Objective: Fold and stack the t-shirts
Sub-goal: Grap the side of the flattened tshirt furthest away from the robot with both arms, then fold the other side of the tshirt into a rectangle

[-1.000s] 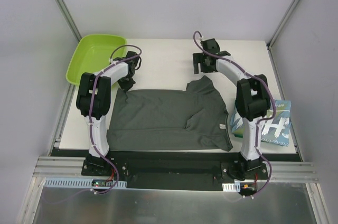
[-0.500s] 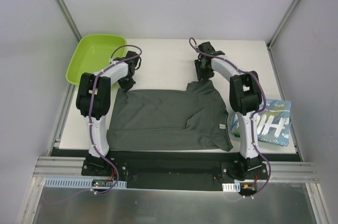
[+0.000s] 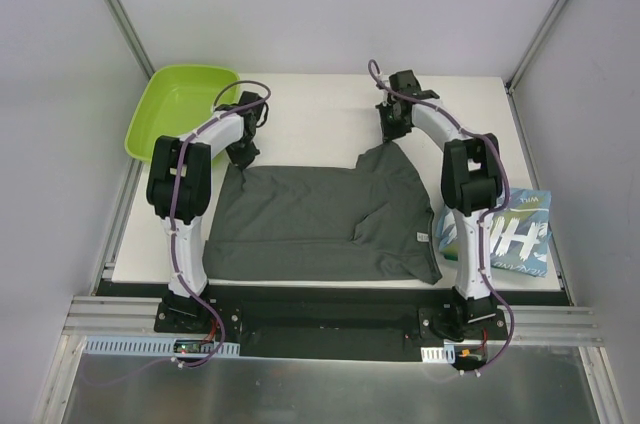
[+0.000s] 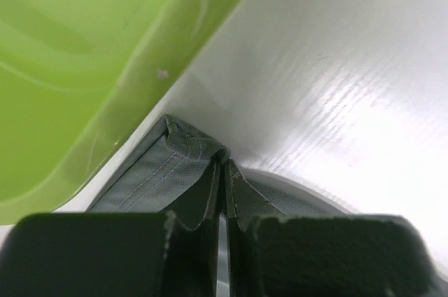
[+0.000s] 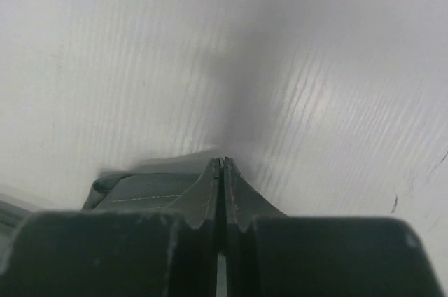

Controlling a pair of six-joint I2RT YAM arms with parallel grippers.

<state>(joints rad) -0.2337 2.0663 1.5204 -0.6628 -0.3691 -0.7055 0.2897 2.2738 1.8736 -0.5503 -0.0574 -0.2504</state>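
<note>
My left jaws and right jaws are each clamped on a far corner of the dark grey t-shirt [image 3: 320,219], spread on the worktop [image 3: 310,114], so its far edge should lift evenly for folding.

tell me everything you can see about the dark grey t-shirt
The plain dark grey cloth t-shirt lies spread mostly flat on the white table, lightly creased, with a small white label near its right edge. Its two far corners are pinched: one by the left hand, one by the right hand, both shut on the cloth.
</note>
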